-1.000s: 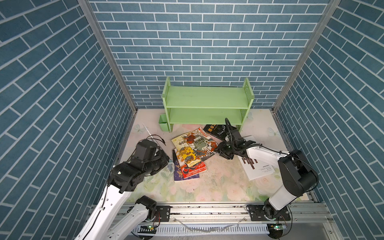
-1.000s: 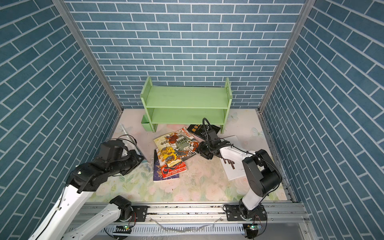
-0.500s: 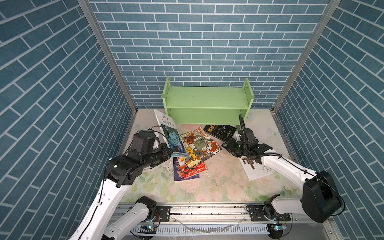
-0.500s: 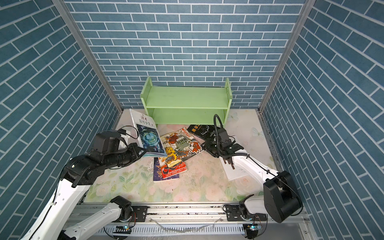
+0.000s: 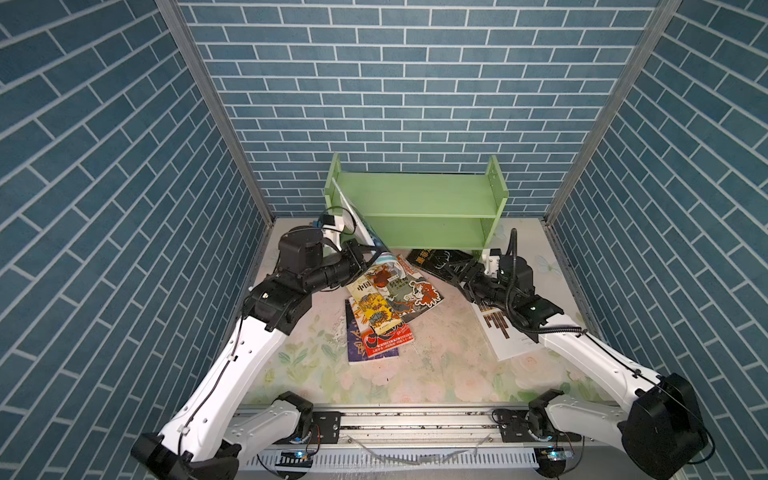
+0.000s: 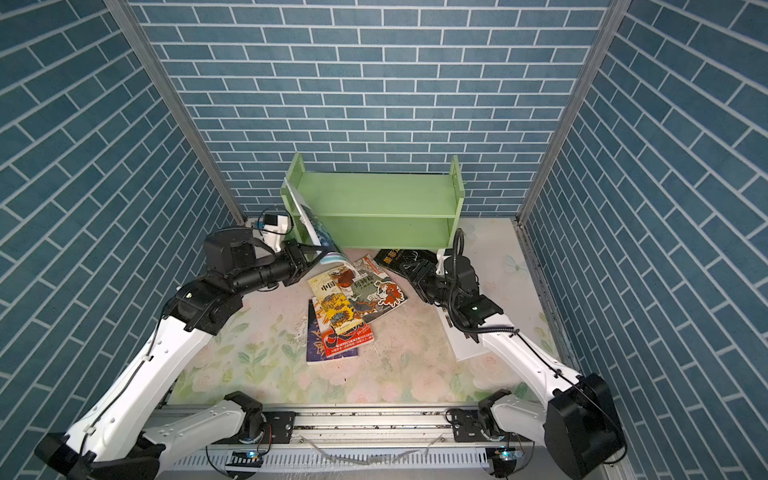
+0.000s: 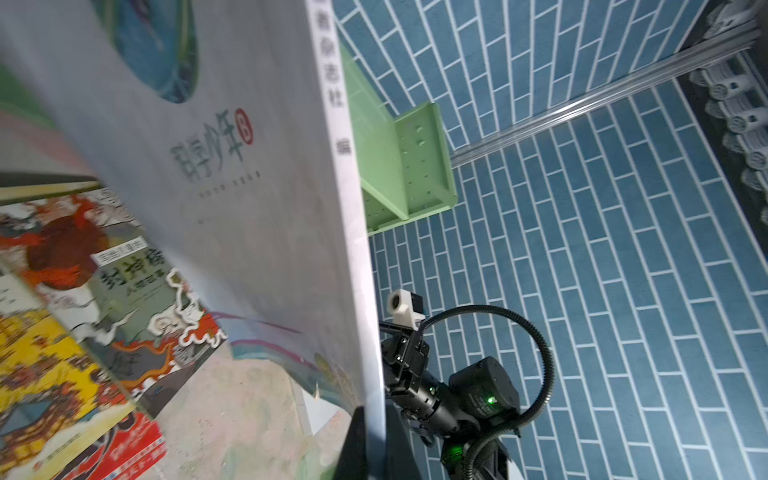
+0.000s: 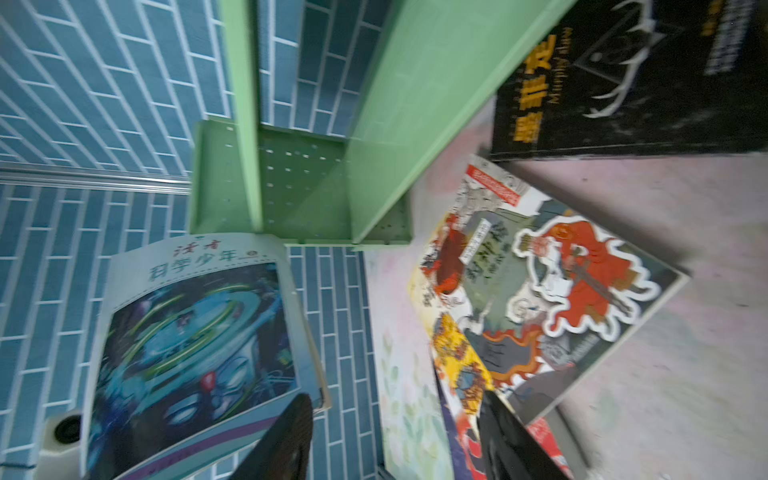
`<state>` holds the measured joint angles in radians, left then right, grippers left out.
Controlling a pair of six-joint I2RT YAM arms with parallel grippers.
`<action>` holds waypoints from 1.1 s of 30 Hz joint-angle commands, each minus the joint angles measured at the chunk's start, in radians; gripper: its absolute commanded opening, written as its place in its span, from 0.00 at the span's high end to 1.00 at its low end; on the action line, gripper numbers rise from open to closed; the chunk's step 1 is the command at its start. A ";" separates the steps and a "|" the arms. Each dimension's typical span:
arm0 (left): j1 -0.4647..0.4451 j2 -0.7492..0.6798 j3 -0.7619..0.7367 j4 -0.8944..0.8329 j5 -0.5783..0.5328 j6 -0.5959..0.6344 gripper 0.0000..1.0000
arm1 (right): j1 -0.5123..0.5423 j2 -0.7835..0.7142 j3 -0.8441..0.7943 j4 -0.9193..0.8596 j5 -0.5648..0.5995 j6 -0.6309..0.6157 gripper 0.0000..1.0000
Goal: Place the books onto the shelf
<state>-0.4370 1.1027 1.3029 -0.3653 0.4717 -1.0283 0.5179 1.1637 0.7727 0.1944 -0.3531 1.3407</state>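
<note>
- The shelf (image 5: 415,197) is made of thin metal, painted matt green.
- The books (image 5: 399,291) are covered in smooth, shiny paper.
- The rail (image 5: 415,419) is made of dull metal.

A robot lab booth: brick-print wall panels (image 5: 415,83), aluminium mounting rail (image 5: 415,420).

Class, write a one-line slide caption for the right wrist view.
Open right gripper faces the shelf, a held-up blue book and flat books.

"科学少年" on book (image 8: 195,345)
</note>
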 commanded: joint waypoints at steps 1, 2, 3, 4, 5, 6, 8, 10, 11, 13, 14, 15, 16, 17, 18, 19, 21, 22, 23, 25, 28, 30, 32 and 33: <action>0.000 0.063 0.141 0.315 0.080 -0.014 1.00 | -0.004 -0.005 0.041 0.213 -0.060 0.134 0.35; 0.000 0.091 0.176 0.351 0.094 -0.024 1.00 | -0.001 -0.001 0.051 0.230 -0.065 0.143 0.35; 0.000 0.124 0.220 0.385 0.108 -0.032 1.00 | 0.002 0.003 0.065 0.244 -0.066 0.146 0.35; 0.000 0.159 0.270 0.408 0.115 -0.042 1.00 | 0.004 0.005 0.081 0.243 -0.066 0.142 0.34; 0.000 0.194 0.318 0.426 0.123 -0.047 1.00 | 0.004 0.007 0.092 0.239 -0.067 0.135 0.34; -0.002 0.230 0.370 0.448 0.134 -0.051 1.00 | 0.005 0.009 0.098 0.237 -0.067 0.129 0.33; -0.003 0.289 0.442 0.469 0.138 -0.051 1.00 | 0.006 0.013 0.099 0.241 -0.063 0.127 0.33; -0.003 0.325 0.462 0.476 0.108 -0.038 1.00 | 0.007 0.010 0.093 0.245 -0.055 0.127 0.33; -0.005 0.333 0.453 0.471 0.088 -0.023 1.00 | 0.007 0.008 0.089 0.245 -0.051 0.124 0.33; -0.004 0.342 0.405 0.446 0.026 -0.006 1.00 | 0.008 0.004 0.082 0.243 -0.042 0.120 0.33; -0.006 0.344 0.370 0.464 0.009 -0.007 1.00 | 0.008 0.003 0.080 0.244 -0.037 0.117 0.33; -0.008 0.347 0.329 0.474 -0.018 -0.010 1.00 | 0.008 0.003 0.083 0.239 -0.031 0.111 0.33; -0.010 0.348 0.290 0.467 -0.053 -0.012 1.00 | 0.008 0.004 0.086 0.230 -0.025 0.104 0.33; -0.015 0.349 0.255 0.475 -0.079 -0.014 1.00 | 0.007 0.007 0.091 0.223 -0.021 0.096 0.33; -0.017 0.349 0.221 0.476 -0.113 -0.020 1.00 | 0.006 0.011 0.098 0.213 -0.017 0.090 0.33; -0.020 0.351 0.190 0.465 -0.148 -0.031 1.00 | 0.008 0.017 0.103 0.207 -0.013 0.085 0.33; -0.021 0.353 0.132 0.465 -0.192 -0.067 1.00 | 0.007 0.033 0.111 0.207 -0.011 0.080 0.34; -0.025 0.349 0.106 0.454 -0.219 -0.109 1.00 | 0.007 0.042 0.114 0.206 -0.008 0.080 0.34; -0.030 0.346 0.085 0.455 -0.233 -0.121 1.00 | 0.007 0.050 0.115 0.207 -0.005 0.080 0.34; -0.045 0.335 0.062 0.414 -0.282 -0.133 1.00 | 0.008 0.070 0.120 0.207 0.004 0.080 0.34; -0.056 0.330 0.058 0.351 -0.315 -0.135 1.00 | 0.008 0.106 0.149 0.213 0.021 0.070 0.34; -0.058 0.332 0.058 0.311 -0.327 -0.144 1.00 | 0.006 0.140 0.181 0.217 0.022 0.061 0.34; -0.060 0.338 0.048 0.277 -0.334 -0.159 1.00 | 0.007 0.179 0.217 0.232 0.013 0.059 0.33; -0.059 0.340 0.037 0.270 -0.337 -0.171 1.00 | 0.007 0.202 0.234 0.243 0.005 0.058 0.34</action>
<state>-0.4934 1.4586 1.3468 -0.0486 0.1783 -1.1912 0.5217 1.3308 0.9539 0.3855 -0.3515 1.4307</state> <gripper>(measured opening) 0.081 0.665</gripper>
